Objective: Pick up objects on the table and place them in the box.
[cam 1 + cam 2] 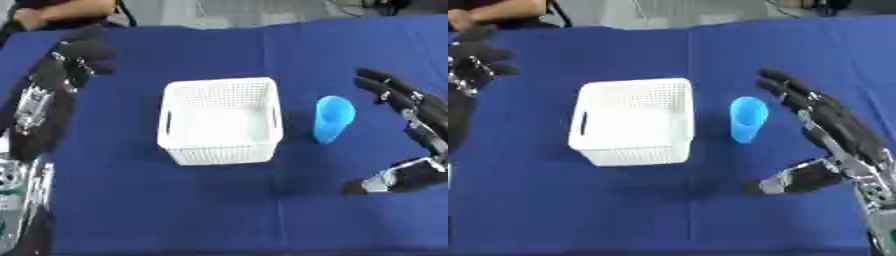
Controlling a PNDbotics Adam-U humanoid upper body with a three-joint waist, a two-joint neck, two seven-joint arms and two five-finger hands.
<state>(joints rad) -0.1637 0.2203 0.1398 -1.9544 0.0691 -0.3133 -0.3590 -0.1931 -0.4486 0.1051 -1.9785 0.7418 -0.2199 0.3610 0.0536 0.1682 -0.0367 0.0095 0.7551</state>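
A white perforated box [220, 120] stands in the middle of the blue table; nothing shows inside it. Just right of it is a light blue cup [332, 118], its mouth facing up. My right hand [842, 135] is open to the right of the cup, fingers stretched toward it and thumb [794, 181] spread below, not touching it. My left hand [77, 55] hangs at the far left, well away from the box, fingers open with nothing in them.
The blue cloth [219, 200] covers the table, with bare cloth in front of the box. A person's arms [61, 12] rest at the far left edge.
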